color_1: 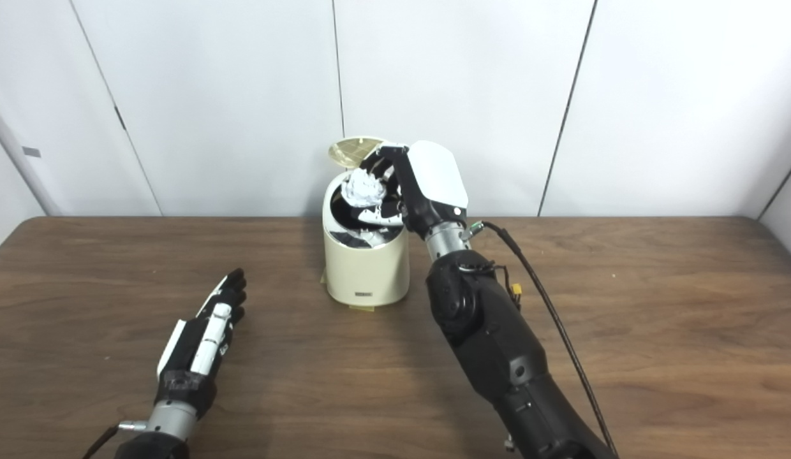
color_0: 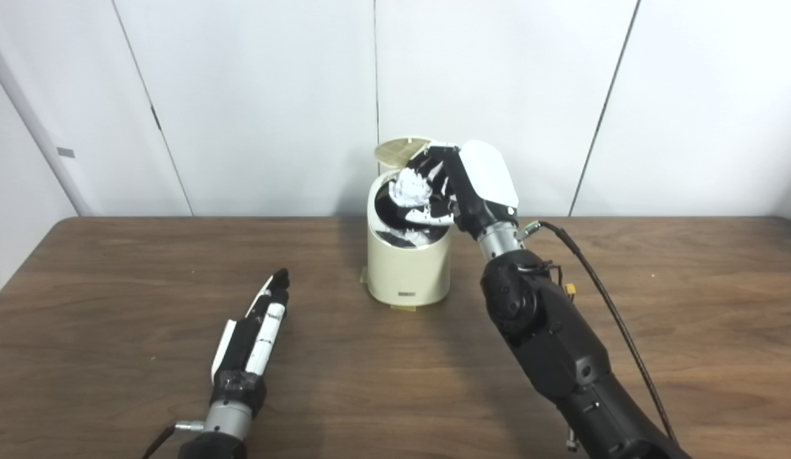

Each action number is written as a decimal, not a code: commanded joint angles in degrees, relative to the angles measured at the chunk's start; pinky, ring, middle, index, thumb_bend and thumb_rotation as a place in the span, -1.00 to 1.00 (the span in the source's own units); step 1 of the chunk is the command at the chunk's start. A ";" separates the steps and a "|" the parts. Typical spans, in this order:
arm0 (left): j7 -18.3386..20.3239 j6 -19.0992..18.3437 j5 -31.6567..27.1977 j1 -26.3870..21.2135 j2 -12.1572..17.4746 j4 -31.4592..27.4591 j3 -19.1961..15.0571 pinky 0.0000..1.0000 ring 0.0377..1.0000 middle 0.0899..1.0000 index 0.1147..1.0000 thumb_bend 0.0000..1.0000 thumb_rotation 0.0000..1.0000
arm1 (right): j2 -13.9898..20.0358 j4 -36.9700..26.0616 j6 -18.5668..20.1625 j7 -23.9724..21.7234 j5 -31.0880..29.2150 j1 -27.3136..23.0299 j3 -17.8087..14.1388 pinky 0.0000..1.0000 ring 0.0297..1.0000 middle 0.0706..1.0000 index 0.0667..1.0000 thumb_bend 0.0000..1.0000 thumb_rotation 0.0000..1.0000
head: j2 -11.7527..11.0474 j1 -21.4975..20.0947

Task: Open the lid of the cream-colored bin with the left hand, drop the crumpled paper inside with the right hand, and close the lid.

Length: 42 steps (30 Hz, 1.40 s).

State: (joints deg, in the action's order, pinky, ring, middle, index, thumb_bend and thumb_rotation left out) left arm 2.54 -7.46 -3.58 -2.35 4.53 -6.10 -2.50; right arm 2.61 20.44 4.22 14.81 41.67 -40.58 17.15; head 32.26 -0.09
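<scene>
At frame centre, my right hand [color_0: 462, 188] grips the crumpled paper [color_0: 413, 187] over the cream-colored bin [color_0: 408, 268], lid [color_0: 399, 148] raised; my left hand [color_0: 258, 328] lies flat, fingers extended, empty, lower left.

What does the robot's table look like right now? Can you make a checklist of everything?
Surface: brown wooden table, bare apart from the bin.
Job's things: cream-colored bin stands upright at the middle back; its lid is flipped up; crumpled paper is over the opening.
Clutter: nothing seen.
Hands: right hand is at the bin's mouth, fingers around the paper; left hand lies flat on the table, holding nothing.
Cables: black cable runs along the right arm.
Surroundings: white wall panels behind the table.
</scene>
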 commanded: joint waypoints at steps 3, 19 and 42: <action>0.40 -0.29 0.16 -0.01 -0.17 -0.89 0.70 0.97 0.98 0.96 1.00 0.17 0.63 | -0.23 -0.77 0.62 -1.55 -0.77 -2.43 -0.04 -0.35 -0.24 -0.06 0.04 -0.01 -1.00 | 0.12 -0.07; -0.02 -0.39 0.43 0.11 -0.42 -1.13 0.95 0.96 0.96 0.95 1.00 0.18 0.63 | 1.69 -4.17 9.45 -11.77 0.47 -1.89 2.74 -0.74 -0.63 -0.37 0.41 0.52 -0.82 | 0.49 0.06; -0.27 -0.19 0.30 0.04 -0.80 -1.28 0.99 0.96 0.96 0.95 1.00 0.18 0.62 | 2.51 -5.50 10.56 -13.44 0.83 -1.84 3.69 -0.11 0.18 0.30 0.39 0.81 -0.57 | 0.93 0.04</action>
State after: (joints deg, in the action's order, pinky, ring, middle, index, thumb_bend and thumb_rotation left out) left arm 2.10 -7.37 -3.62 -2.11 4.15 -6.25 -2.20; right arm 4.95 15.83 14.30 2.59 42.67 -41.25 20.84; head 33.13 -0.09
